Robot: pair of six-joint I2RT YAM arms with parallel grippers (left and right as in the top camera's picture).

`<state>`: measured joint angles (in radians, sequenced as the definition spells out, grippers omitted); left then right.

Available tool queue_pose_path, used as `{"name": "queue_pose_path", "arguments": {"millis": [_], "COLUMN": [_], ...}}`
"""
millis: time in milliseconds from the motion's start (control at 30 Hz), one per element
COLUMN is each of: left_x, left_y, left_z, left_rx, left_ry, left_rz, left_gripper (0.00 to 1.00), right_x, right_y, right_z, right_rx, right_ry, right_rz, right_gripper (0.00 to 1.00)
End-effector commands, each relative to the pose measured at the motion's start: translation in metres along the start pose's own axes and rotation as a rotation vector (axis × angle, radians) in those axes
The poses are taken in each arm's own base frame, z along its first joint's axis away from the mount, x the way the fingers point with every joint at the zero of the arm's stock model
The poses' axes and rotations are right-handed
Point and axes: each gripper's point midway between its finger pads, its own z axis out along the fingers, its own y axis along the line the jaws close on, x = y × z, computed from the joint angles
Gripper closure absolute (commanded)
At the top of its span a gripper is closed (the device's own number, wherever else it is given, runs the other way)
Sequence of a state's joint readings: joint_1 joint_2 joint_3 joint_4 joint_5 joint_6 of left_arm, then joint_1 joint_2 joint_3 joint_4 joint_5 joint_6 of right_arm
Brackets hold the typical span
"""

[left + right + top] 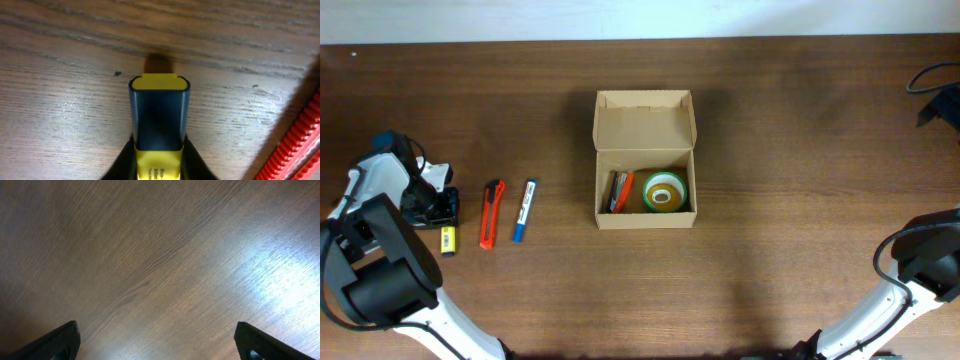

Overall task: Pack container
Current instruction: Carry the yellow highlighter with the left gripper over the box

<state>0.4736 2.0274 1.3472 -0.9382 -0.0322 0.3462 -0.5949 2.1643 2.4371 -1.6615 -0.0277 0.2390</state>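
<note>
The container, a tan cardboard box (645,130) with its flap lid open, stands at the table's middle. Inside lie a green tape roll (665,192) and an orange cutter with pens (620,190). My left gripper (160,156) sits at the far left (435,212), low over the table, its fingers closed against both sides of a yellow highlighter (159,110) with a dark cap; the highlighter also shows in the overhead view (447,240). My right gripper (157,340) is open and empty over bare wood.
A red utility knife (492,213) and a blue marker (524,210) lie between the highlighter and the box. The knife's ridged edge (300,145) is just right of my left fingers. A black cable (932,78) lies at the far right.
</note>
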Motion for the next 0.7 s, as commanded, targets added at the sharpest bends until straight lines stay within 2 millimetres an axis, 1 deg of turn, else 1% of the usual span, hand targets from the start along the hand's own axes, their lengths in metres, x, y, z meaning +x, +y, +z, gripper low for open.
{"name": "queue_pose_path", "arguments": {"millis": [0, 100, 200, 367, 433, 467, 567, 667], "left_x": [-0.004, -0.011, -0.024, -0.049, -0.056, -0.059, -0.071, -0.082], "left_y": [-0.006, -0.004, 0.001, -0.006, -0.014, -0.02, -0.057, -0.102], "left_z": [0.009, 0.001, -0.022, -0.079, -0.106, -0.119, -0.162, -0.209], "left_rx": [0.052, 0.047, 0.042, 0.08, 0.078, 0.087, 0.175, 0.254], "left_ry": [0.002, -0.013, -0.037, -0.089, -0.105, -0.113, -0.164, -0.246], "left_rz": [-0.012, -0.053, -0.132, -0.216, -0.251, -0.269, -0.225, -0.13], "left_gripper": [0.98, 0.98, 0.98, 0.98, 0.98, 0.98, 0.98, 0.98], "right_x": [0.001, 0.001, 0.001, 0.001, 0.001, 0.001, 0.001, 0.001], "right_y": [-0.001, -0.001, -0.001, -0.001, -0.001, -0.001, -0.001, -0.001], "right_z": [-0.011, -0.011, -0.011, -0.011, -0.011, -0.011, -0.011, -0.011], "right_rx": [-0.001, -0.001, -0.001, -0.001, -0.001, -0.001, -0.001, -0.001], "right_ry": [-0.026, -0.026, -0.026, -0.026, -0.026, -0.026, -0.026, -0.026], "right_rz": [0.001, 0.001, 0.001, 0.001, 0.001, 0.001, 0.001, 0.001], "right_gripper": [0.01, 0.01, 0.01, 0.01, 0.01, 0.01, 0.01, 0.0]}}
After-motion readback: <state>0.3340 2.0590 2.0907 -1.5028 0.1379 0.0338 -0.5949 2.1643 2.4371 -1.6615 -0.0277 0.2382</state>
